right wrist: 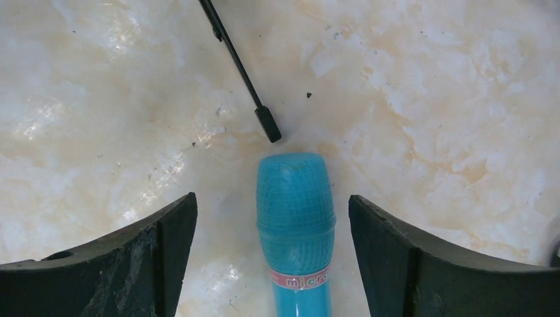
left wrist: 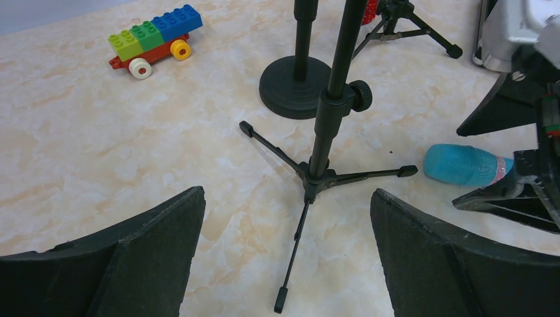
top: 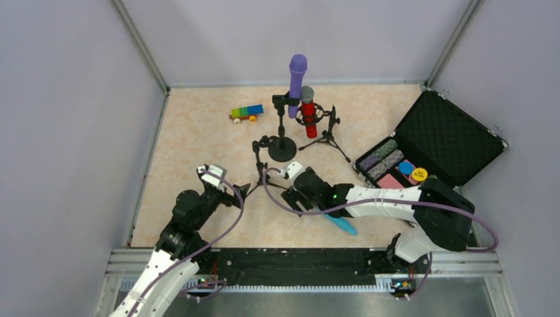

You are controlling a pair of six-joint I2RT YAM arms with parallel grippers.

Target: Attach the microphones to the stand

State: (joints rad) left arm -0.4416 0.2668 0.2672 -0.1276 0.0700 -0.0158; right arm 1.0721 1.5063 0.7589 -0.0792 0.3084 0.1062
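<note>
Right hand (right wrist: 271, 198) (jaws apart) straddles one blue microphone (right wrist: 295, 211) of three

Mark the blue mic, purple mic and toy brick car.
blue mic (right wrist: 295, 198), right wrist view, on its mesh head.
purple mic (top: 297, 65), top view, on its head.
toy brick car (left wrist: 173, 21), left wrist view, on its blue bricks.

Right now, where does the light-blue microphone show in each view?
Top external: light-blue microphone lower centre-right, lying flat.
Left wrist: right side, mid-height.
Right wrist: bottom centre, head upward.
Shared landmark: empty tripod stand, its leg tip ending beside the microphone's head in both wrist views.
</note>
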